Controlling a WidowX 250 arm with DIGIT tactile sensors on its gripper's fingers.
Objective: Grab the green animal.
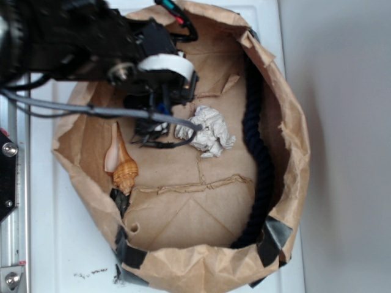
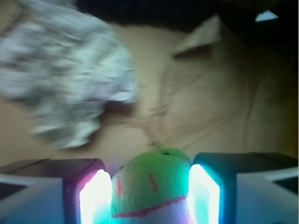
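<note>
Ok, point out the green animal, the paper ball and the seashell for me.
green animal (image 2: pixel 152 189), wrist view, its fuzzy head.
paper ball (image 1: pixel 209 130), exterior view, its crumpled middle.
seashell (image 1: pixel 124 171), exterior view, its spiral body.

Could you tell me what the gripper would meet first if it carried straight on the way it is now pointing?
The green animal: in the wrist view it already sits between the jaws of the gripper. Just beyond lies the brown paper floor. The crumpled paper ball sits off to one side.

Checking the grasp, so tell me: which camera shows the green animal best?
The wrist view: the green animal fills the gap between the tool fingers, both against its sides. In the exterior view the arm hides it completely.
</note>
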